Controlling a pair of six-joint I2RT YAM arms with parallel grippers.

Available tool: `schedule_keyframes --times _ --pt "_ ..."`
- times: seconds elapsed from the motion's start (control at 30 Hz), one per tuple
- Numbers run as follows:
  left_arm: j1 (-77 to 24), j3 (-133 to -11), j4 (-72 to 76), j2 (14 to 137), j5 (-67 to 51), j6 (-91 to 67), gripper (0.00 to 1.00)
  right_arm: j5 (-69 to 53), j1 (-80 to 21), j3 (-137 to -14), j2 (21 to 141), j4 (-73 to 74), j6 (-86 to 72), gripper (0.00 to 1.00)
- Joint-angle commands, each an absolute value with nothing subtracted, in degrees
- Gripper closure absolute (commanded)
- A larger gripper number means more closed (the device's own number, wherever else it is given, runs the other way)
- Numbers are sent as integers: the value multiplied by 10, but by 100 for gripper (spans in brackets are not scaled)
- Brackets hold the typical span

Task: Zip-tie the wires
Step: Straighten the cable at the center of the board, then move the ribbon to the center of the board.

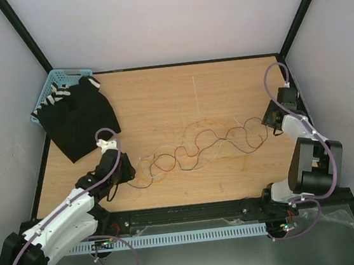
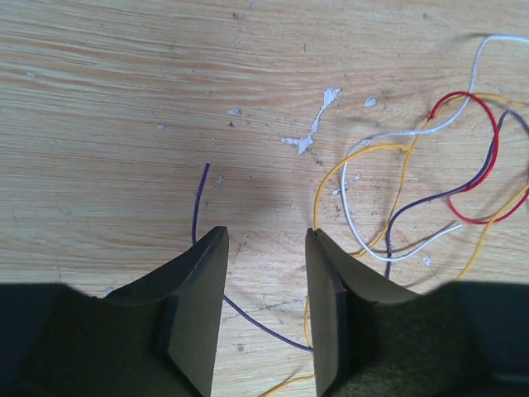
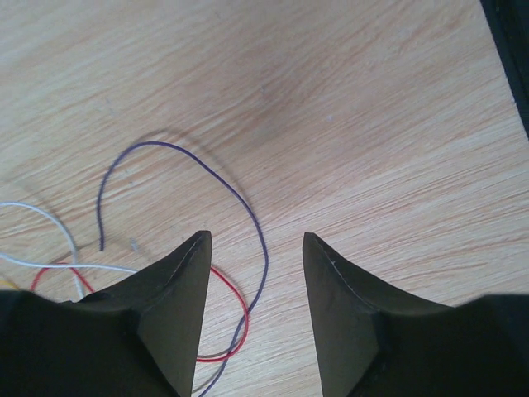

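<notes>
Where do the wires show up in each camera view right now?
Top external: the wires stretch left to right across the middle of the picture.
Left wrist: they fill the right half.
Right wrist: they lie in the lower left.
Shared landmark: the wooden tabletop under them.

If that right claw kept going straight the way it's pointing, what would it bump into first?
Most likely the purple wire, whose loop crosses the gap of the open right gripper, and then the wooden table under it. How high the tips stand is unclear.
</notes>
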State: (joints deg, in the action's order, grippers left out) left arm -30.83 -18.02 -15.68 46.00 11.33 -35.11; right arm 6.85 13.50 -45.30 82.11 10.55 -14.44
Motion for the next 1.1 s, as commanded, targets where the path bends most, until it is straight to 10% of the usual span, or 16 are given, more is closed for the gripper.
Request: schedule_keyframes --times 0.0,0.47,1.07 --pt "-306 -219 -172 441 138 -333 49 37 137 -481 783 125 -138 40" --pt "-290 -332 -200 368 160 -239 14 -111 39 -477 733 57 -191 28" --pt "-284 -374 -201 280 6 -226 9 32 -163 -984 1224 38 -193 33"
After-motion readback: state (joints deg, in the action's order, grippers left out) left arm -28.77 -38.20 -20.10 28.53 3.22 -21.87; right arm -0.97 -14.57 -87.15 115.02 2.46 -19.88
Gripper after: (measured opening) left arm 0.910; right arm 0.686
